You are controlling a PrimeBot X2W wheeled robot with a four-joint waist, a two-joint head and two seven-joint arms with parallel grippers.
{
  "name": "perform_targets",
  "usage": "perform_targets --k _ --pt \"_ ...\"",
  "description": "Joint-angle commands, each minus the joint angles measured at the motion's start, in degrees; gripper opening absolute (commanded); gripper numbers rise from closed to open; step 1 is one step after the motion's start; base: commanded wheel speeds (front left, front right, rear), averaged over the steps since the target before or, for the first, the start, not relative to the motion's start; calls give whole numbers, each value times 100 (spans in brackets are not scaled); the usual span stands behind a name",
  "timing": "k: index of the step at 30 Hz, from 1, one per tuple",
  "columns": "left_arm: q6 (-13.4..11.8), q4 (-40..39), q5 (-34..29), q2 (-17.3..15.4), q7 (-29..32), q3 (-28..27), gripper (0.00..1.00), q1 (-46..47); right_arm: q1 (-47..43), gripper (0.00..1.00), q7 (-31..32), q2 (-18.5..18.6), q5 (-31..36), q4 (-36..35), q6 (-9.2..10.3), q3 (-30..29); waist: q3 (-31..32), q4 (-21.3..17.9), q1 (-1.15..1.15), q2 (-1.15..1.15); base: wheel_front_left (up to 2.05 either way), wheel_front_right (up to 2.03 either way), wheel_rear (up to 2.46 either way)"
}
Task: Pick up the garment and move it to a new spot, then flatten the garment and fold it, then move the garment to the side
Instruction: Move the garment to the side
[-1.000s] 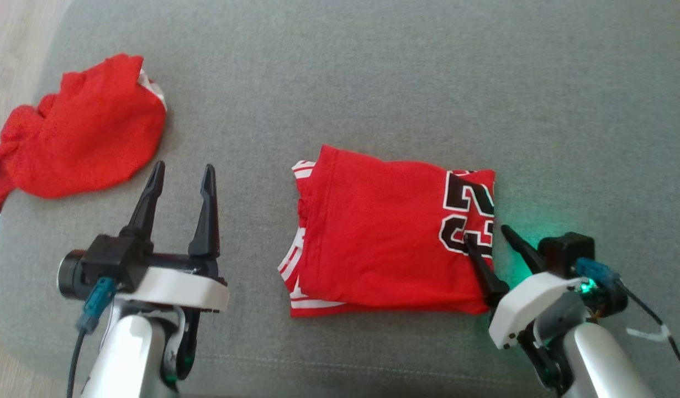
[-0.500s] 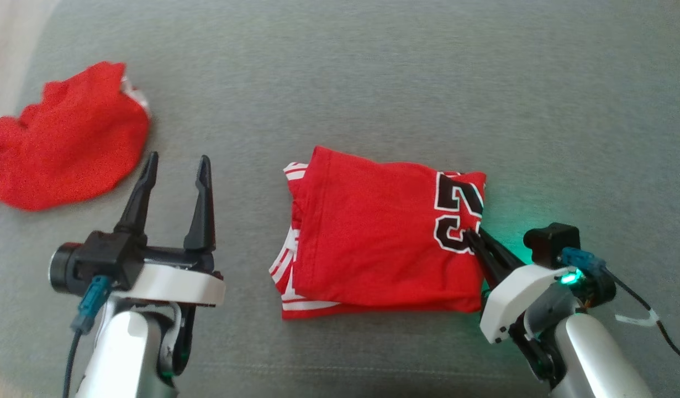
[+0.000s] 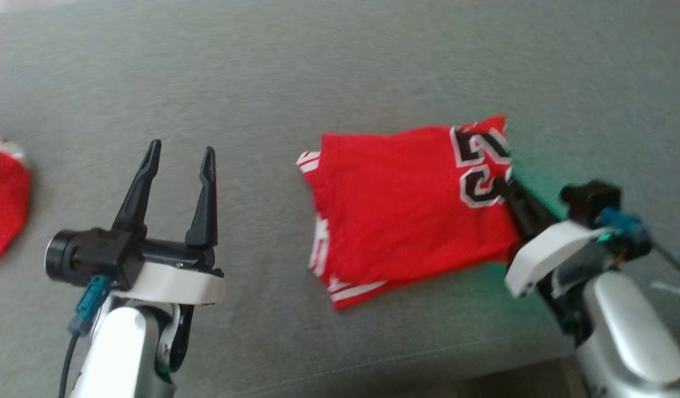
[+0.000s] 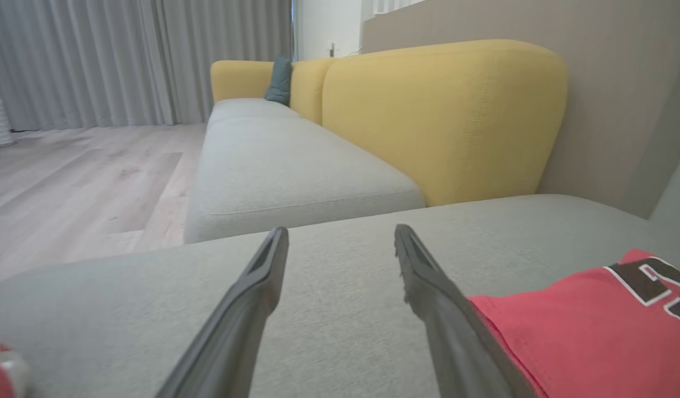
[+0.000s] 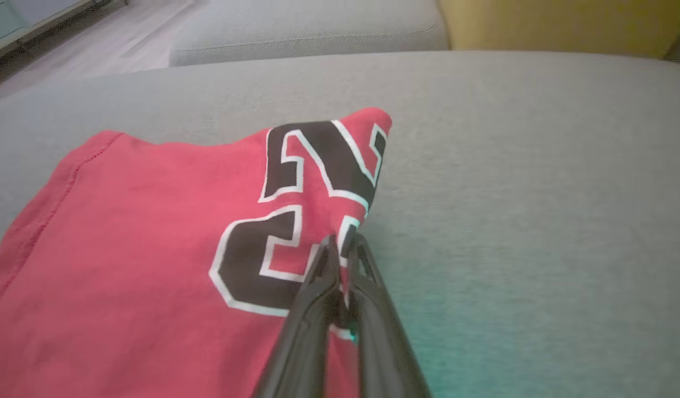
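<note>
The garment (image 3: 406,204) is a folded red jersey with black, white-edged numbers, lying on the grey sofa cushion (image 3: 317,83). My right gripper (image 3: 505,185) is shut on the garment's right edge beside the numbers, and that edge is lifted. The right wrist view shows the two fingers pinching the red cloth (image 5: 152,249) at the numbers, with the right gripper (image 5: 342,243) closed tight. My left gripper (image 3: 179,152) hovers open over bare cushion to the left of the garment, holding nothing. In the left wrist view the left gripper (image 4: 340,235) stands open and the garment (image 4: 594,320) lies at lower right.
A second red cloth (image 3: 3,204) lies crumpled at the far left edge of the cushion. A yellow sofa back (image 4: 444,116) and another grey seat (image 4: 284,166) stand beyond, with wooden floor (image 4: 69,171) to the left. The cushion's front edge (image 3: 373,381) runs along the bottom.
My right gripper has closed on the garment's right edge and pulled it up and to the right. The head camera has shifted right. The left gripper has stayed open.
</note>
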State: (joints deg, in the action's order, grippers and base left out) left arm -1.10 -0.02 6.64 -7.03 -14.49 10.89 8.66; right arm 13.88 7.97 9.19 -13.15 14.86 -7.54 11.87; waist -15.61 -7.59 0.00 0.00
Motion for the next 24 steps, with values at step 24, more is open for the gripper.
perform_targets --k 24 --pt "429 -769 -335 -508 305 289 100 1405 2197 0 -1146 571 -239 387 5 -1678 -1727 -1277 0 0 0 0 0"
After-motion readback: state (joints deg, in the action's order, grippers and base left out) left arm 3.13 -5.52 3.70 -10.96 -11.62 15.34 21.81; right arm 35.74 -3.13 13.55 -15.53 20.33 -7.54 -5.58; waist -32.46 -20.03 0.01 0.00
